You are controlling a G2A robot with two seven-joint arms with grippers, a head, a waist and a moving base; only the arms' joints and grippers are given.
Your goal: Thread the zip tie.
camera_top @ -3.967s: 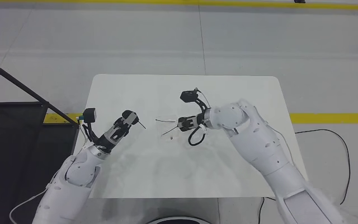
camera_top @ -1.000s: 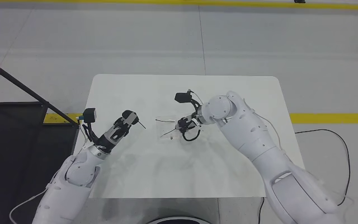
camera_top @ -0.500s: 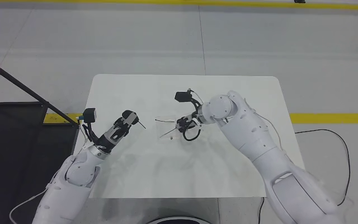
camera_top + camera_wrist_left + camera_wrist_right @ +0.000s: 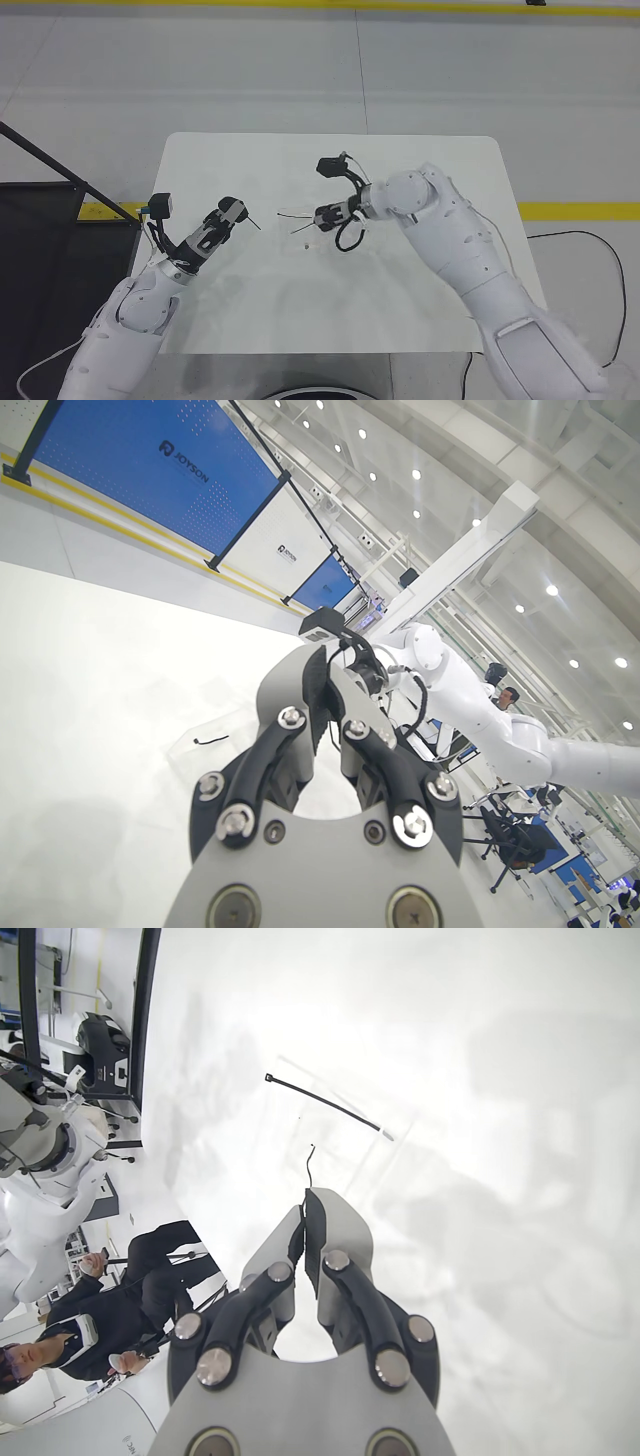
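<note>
Starting close to the robot, the left gripper [image 4: 322,680] sits high over the near left side of the surface [image 4: 280,300]. Its fingers are squeezed together on a short black strip [image 4: 251,222] that pokes out past the tips. It looks like a zip tie, but it is too thin to be sure.

A bit farther in, near the middle, is the right gripper [image 4: 306,1210]. It is pinched tight on a thin black strand [image 4: 309,1167], which sticks out wavy from the tips. This is likely the tail of a zip tie.

Just past that strand, a zip tie [image 4: 325,1103] lies flat on the surface, apart from both grippers. Its little head is at the end nearer the left arm.

No loop is made yet, so I think the job is at the lining-up step. The next move needs a slow, careful aim, because the tail must go into the tiny hole in a head. A small miss could bend the tail.
</note>
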